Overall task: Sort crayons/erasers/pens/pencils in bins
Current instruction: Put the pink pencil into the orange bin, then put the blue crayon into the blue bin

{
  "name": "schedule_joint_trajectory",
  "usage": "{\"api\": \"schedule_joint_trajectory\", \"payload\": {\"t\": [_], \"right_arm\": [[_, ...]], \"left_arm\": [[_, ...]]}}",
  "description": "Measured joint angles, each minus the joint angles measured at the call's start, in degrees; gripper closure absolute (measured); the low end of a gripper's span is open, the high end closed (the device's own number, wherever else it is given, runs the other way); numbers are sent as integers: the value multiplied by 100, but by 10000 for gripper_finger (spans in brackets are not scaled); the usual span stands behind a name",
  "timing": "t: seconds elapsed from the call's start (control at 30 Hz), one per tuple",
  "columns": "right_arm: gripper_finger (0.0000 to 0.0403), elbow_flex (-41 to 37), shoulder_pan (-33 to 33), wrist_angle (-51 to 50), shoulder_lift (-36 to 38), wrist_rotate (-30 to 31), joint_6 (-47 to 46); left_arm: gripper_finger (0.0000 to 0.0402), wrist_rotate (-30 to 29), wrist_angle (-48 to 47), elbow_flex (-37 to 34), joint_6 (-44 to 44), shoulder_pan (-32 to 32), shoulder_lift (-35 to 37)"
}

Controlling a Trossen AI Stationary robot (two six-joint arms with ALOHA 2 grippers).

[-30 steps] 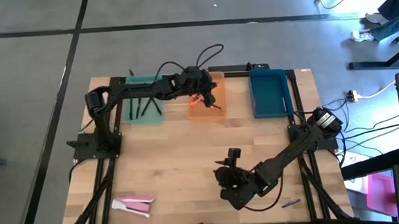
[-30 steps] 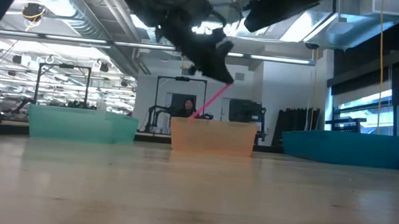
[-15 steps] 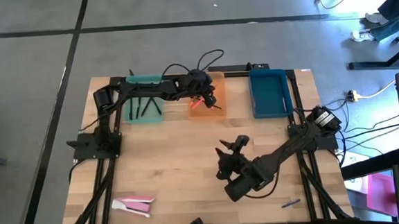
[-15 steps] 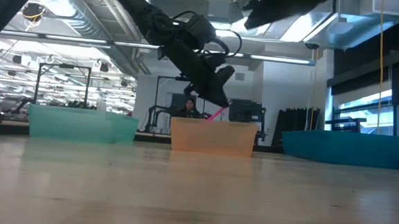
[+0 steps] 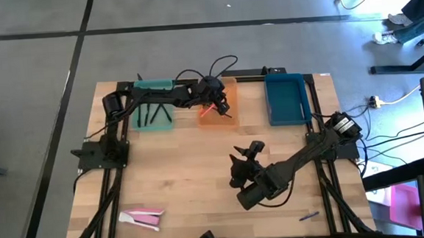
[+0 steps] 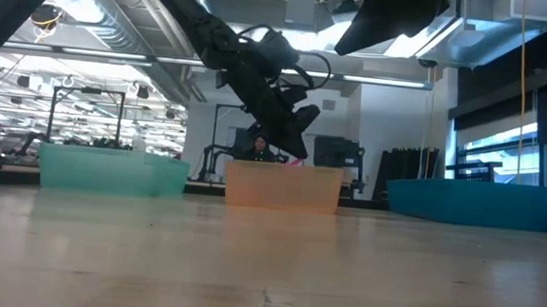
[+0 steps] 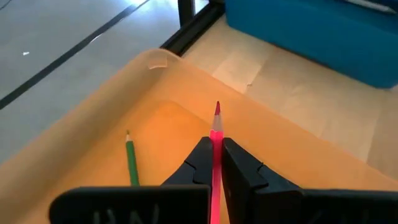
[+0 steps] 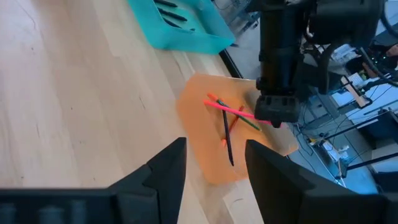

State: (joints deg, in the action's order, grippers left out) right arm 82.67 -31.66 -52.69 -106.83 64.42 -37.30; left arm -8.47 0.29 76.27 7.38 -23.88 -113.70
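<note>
Pink slim pencil point(image 7: 215, 163), light, stiff and slick, sits pinched near its tip in the clenched left gripper point(image 7: 212, 163), back end angled down into the translucent orange plastic bin point(image 7: 93, 134); beyond, the right gripper point(image 8: 211, 167) hangs spread, waiting.

A wooden table point(image 5: 193, 164) sits on a grey floor point(image 5: 33, 86). At the table's five o'clock corner lies a small blue stick point(image 5: 309, 216); cables point(image 5: 388, 101) trail at three o'clock
</note>
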Motion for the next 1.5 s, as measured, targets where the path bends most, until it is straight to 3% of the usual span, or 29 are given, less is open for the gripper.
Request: {"api": "schedule_joint_trajectory", "payload": {"t": [0.23, 0.57, 0.8, 1.07, 1.3, 1.5], "right_arm": [[234, 1, 0, 2, 0, 0, 0], [234, 2, 0, 6, 0, -12, -12], [234, 2, -61, -252, 81, -196, -199], [234, 7, -379, -1965, 981, -1578, -1873], [234, 11, -791, -2265, 1505, -3903, -1490], [234, 11, -1206, -2058, 1413, -5340, -1517]], "left_arm": [[389, -1, 12, 0, -24, 4, -90], [330, -13, 18, 0, -177, 4, -90], [319, -236, -86, -7, -195, 8, -3], [319, -426, -816, -1, -730, 397, 709], [319, -582, -1824, -2, -966, 1286, 1396], [319, -584, -2774, -2, -964, 2175, 1890]]}}
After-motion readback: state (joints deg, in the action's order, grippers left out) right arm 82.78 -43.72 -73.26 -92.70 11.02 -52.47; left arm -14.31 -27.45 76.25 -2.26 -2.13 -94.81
